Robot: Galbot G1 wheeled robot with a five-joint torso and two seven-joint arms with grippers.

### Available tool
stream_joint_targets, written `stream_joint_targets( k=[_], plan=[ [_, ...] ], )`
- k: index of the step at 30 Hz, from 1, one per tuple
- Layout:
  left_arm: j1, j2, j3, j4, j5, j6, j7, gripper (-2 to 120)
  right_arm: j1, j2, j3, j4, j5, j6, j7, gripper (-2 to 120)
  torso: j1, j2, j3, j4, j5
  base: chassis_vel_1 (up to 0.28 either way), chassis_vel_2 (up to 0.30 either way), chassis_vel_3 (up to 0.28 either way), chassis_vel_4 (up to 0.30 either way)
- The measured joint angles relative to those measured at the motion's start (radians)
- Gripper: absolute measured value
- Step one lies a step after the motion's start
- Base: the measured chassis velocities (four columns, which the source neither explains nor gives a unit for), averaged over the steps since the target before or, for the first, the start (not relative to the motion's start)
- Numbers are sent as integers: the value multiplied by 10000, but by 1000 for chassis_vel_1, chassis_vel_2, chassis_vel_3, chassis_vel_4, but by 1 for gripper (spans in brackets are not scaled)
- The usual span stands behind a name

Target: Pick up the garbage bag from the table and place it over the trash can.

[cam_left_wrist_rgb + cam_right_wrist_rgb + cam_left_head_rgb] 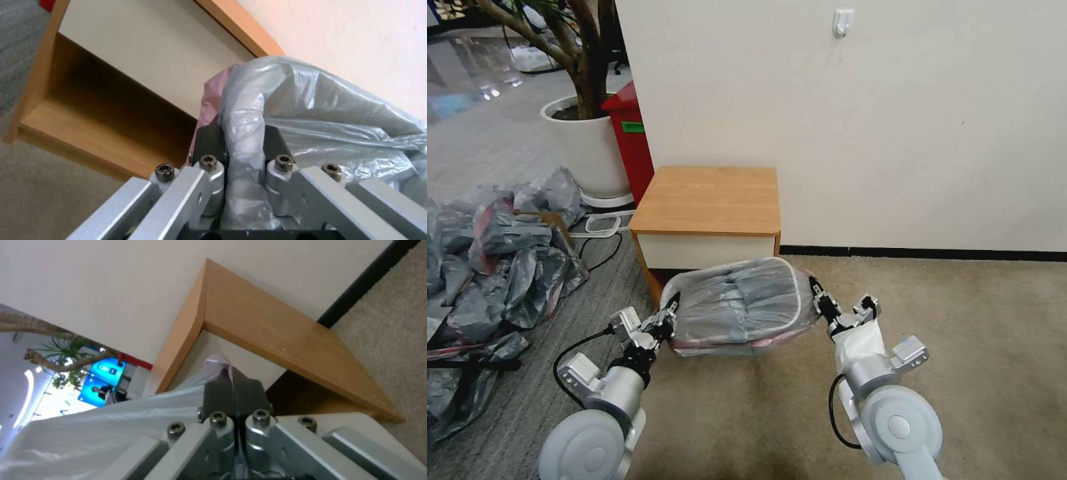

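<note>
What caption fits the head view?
Both grippers, left and right, stretch the garbage bag over the trash can.

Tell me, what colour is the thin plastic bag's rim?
Pink-red, on the translucent grey garbage bag; the left wrist view shows it best.

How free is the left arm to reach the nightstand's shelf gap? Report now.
Probably not yet: the left pincer is shut on the garbage bag, with the right pincer gripping its other side. Once released, the shelf gap looks close and unblocked.

Office-like interior: carpet [960, 320], potted tree [584, 100], nightstand [707, 200].
</note>
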Motion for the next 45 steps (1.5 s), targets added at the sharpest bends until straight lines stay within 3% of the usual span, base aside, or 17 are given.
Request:
stream_joint_targets(
  k=[13, 20, 27, 28, 39, 42, 44, 45],
  plan=[
    [-3, -33, -24, -244, -631, 166, 13, 7, 70, -38, -18, -883, -312, -17, -556, 0, 0, 0, 0, 0, 0, 0, 0, 0, 0],
    [-5, -73, -23, -240, -611, 211, 30, 7, -15, -135, 62, -720, -378, -39, -561, 0, 0, 0, 0, 1, -1, 0, 0, 0, 0],
    [-42, 150, -81, -15, 185, 234, 35, 7, -429, -483, 232, 113, -123, -30, -581, 21, 0, 0, 0, -1, -1, 0, 0, 0, 0],
    [-48, 251, -108, 39, 318, 259, 36, 7, -470, -563, 328, 356, -49, -32, -587, 28, 0, 0, 0, 0, -1, 0, 0, 0, 0],
    [3, 453, -178, 61, 585, 360, 33, 7, -268, -905, 1128, 1090, 172, -225, -599, 64, 0, 0, 0, 0, 0, 0, 0, 0, 0],
    [-1, 635, -106, 86, 995, 566, -23, 7, -89, -1519, 1177, 1863, -120, -731, -1022, 78, 0, 0, 0, -1, 1, 0, 0, 0, 0],
    [-70, 761, 1, 128, 1407, 771, -90, 7, 215, -2356, 1006, 2326, -1001, -1560, -1697, 87, 0, 0, 0, -1, -2, 0, 0, 0, 0],
    [-70, 761, 1, 128, 1407, 771, -90, 7, 215, -2356, 1006, 2326, -1001, -1560, -1697, 87, 0, 0, 0, -1, -2, 0, 0, 0, 0]
  ],
)
